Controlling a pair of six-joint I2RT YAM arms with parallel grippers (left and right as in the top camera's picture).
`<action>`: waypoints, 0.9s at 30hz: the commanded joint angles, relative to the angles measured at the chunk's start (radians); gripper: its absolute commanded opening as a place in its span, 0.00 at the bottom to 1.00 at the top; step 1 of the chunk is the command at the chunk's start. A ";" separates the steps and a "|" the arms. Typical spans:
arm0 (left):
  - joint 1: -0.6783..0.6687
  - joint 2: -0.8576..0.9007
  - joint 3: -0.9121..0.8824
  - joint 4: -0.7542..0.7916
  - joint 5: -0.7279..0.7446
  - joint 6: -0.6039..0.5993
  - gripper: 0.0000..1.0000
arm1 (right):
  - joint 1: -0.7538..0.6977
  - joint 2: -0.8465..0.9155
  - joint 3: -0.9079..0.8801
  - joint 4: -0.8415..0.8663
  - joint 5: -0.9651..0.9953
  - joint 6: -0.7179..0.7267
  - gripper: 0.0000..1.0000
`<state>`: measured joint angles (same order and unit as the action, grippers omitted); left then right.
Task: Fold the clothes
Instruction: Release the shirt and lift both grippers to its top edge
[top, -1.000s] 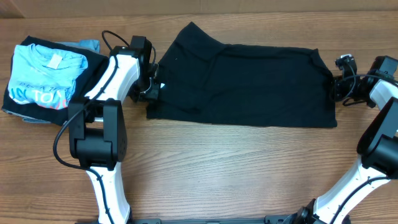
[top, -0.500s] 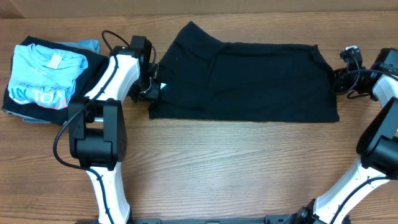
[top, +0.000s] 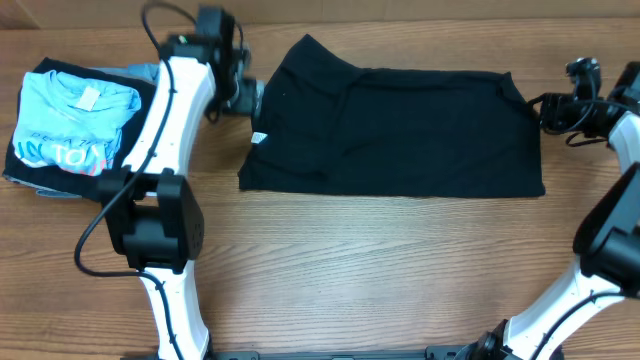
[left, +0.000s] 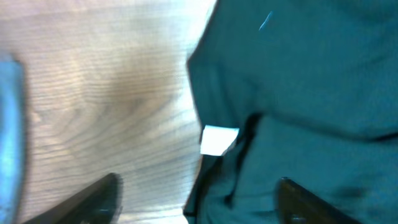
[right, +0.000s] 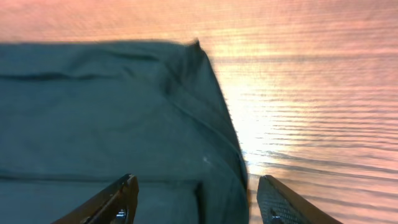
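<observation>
A black garment (top: 400, 125) lies folded flat across the middle of the table. My left gripper (top: 248, 97) hovers open above its left edge, near the back corner. In the left wrist view the gripper (left: 199, 208) has its fingers spread, with the garment's edge (left: 298, 93) and a white tag (left: 219, 140) below them. My right gripper (top: 546, 108) is open just off the garment's right edge. The right wrist view shows that gripper (right: 199, 205) open over the garment's right corner (right: 112, 112), holding nothing.
A stack of folded clothes with a light blue T-shirt (top: 70, 125) on top sits at the far left, beside the left arm. Bare wooden table (top: 380, 270) runs along the front. The arm bases (top: 160, 230) stand at the front left and front right.
Both grippers opened and let go of the black garment. The left gripper lifted and moved toward the back; the right gripper drew back to the right. The garment's right edge settled flat.
</observation>
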<state>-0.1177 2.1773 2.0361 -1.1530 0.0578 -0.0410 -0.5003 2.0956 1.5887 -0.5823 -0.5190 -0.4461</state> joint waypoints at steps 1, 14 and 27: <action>0.006 -0.021 0.186 -0.088 0.046 -0.009 0.92 | 0.001 -0.160 0.042 -0.027 -0.001 0.062 0.69; -0.019 -0.006 0.266 0.040 0.229 -0.084 1.00 | 0.051 -0.218 0.041 -0.241 0.015 0.239 0.70; -0.178 0.105 0.261 0.352 0.171 -0.300 1.00 | 0.178 -0.218 0.040 -0.207 0.134 0.343 1.00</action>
<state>-0.2737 2.1990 2.2807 -0.8539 0.2428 -0.1982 -0.3241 1.8824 1.6211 -0.7940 -0.4606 -0.1661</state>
